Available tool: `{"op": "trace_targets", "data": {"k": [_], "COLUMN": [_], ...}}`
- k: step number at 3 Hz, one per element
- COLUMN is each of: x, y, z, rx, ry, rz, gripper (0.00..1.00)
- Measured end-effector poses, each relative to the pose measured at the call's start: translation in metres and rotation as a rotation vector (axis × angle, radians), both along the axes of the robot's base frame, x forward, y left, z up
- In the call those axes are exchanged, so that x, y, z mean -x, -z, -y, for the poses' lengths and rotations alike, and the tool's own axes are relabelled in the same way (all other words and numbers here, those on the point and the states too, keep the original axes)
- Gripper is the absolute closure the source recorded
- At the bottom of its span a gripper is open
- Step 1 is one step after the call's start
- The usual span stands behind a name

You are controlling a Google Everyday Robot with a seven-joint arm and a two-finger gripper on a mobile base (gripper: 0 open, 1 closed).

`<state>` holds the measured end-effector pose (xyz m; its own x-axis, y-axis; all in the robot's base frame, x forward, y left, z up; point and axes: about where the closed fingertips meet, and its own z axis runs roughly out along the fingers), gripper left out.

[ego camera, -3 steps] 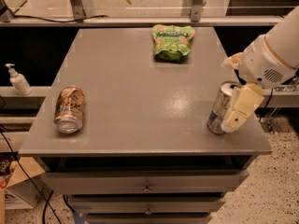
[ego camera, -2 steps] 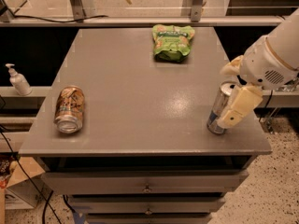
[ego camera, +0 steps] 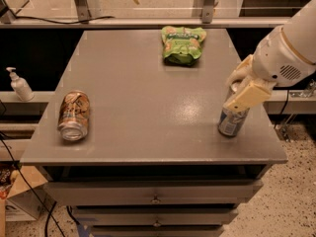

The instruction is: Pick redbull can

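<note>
Your gripper (ego camera: pixel 243 85) is at the counter's (ego camera: pixel 148 107) right edge, near the front corner. Its fingers (ego camera: pixel 251 96) are apart, one on either side of the top of the upright redbull can (ego camera: pixel 231 121).

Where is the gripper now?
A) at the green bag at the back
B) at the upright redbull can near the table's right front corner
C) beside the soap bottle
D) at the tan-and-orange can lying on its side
B: the gripper is at the top of the redbull can, which stands upright on the table.
</note>
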<state>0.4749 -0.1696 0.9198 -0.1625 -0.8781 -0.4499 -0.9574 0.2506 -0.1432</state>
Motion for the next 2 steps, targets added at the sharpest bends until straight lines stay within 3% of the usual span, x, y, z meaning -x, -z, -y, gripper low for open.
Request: {"op": "trace_targets", "data": {"k": [1, 2], "x": [-0.005, -0.015], "y": [-0.007, -0.025], "z": [-0.009, -0.02], "rx": [0.007, -0.005], "ry": [-0.028, -0.064], "rz": [0.011, 0.04], "gripper": [0.88, 1.0]}}
